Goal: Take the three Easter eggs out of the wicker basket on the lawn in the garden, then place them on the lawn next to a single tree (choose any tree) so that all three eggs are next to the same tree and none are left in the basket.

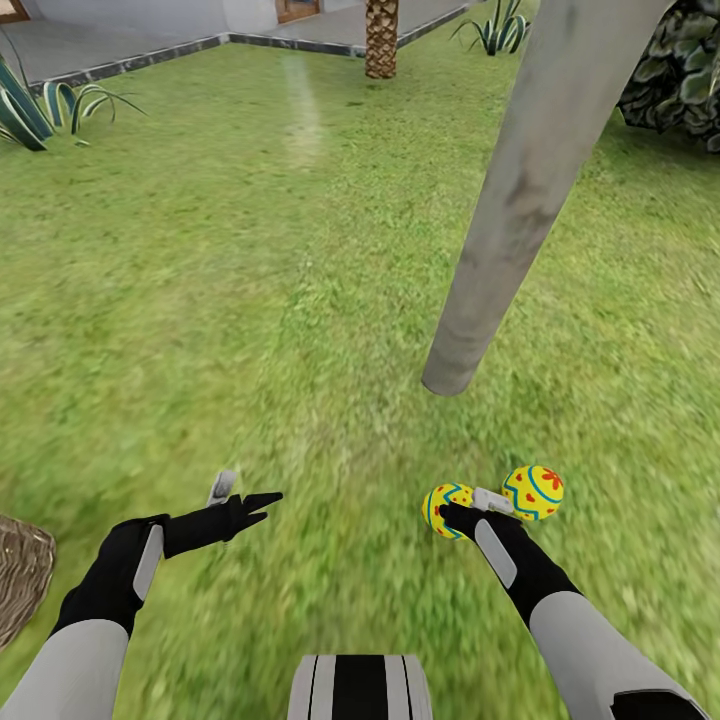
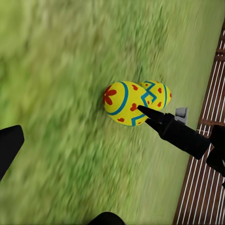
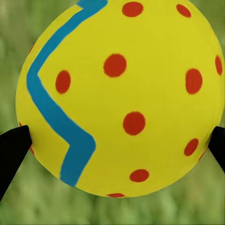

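Two yellow Easter eggs lie on the lawn (image 1: 250,300) just in front of the pale grey tree (image 1: 520,210) trunk. My right gripper (image 1: 462,516) is shut on the nearer egg (image 1: 443,503); its black fingertips (image 3: 13,146) press both sides of that egg (image 3: 117,93). The other egg (image 1: 533,492) rests right beside it. In the left wrist view both eggs (image 2: 123,102) sit together with the right arm's finger against them. My left gripper (image 1: 255,503) hovers open and empty over the grass. The wicker basket (image 1: 20,585) peeks in at the left edge; its inside is hidden.
A scaly brown palm trunk (image 1: 381,40) and spiky plants (image 1: 30,110) stand at the lawn's far side beside a paved path (image 1: 120,45). Dark foliage (image 1: 680,70) fills the upper right. A brown slatted surface (image 2: 201,168) shows in the left wrist view.
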You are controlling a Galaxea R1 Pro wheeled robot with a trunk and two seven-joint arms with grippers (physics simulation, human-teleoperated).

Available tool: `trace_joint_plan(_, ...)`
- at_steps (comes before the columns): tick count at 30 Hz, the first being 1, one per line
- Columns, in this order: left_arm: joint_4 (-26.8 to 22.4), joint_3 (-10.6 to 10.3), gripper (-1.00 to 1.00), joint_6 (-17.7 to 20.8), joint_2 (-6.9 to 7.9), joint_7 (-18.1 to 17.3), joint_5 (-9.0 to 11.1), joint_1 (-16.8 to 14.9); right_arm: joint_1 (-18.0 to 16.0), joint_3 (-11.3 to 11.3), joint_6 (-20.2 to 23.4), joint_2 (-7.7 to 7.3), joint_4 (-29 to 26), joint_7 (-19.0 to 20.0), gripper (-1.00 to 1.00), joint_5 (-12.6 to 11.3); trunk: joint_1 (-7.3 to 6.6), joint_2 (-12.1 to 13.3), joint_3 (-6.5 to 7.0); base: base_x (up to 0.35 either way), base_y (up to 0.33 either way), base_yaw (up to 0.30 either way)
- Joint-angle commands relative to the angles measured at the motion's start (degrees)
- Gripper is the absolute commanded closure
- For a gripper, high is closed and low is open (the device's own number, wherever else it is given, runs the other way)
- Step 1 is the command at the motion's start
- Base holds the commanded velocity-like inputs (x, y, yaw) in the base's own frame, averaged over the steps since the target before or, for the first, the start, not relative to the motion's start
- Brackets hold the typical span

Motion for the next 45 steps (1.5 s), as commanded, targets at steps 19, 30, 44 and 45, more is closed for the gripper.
trace_joint_plan(19,0.00,0.06,-1.00,0.52,-0.01,-0.04,0.22,-0.02,-0.01,0.29,0.17,-0.09,-0.11,-0.55,1.00,-0.61,0.10,-0.07,-0.92,0.003,0.000,0.000)
trace_joint_plan(30,0.00,0.23,-1.00,2.71,0.05,-0.04,0.31,-0.02,-0.01,0.29,0.17,-0.09,-0.11,-0.55,-1.00,-0.61,-0.03,0.00,0.19,0.000,0.000,0.000)
trace_joint_plan(44,0.00,0.07,-1.00,3.87,-0.01,-0.04,0.23,-0.04,-0.01,0.29,0.17,-0.08,-0.11,-0.55,-1.00,-0.64,-0.39,0.19,3.29,-0.106,0.000,0.000)
trace_joint_plan(45,0.00,0.06,-1.00,3.87,-0.01,-0.02,0.22,-0.03,-0.01,0.29,0.17,-0.09,-0.11,-0.55,-1.00,-0.64,-0.42,0.20,3.51,-0.073,0.000,0.000)
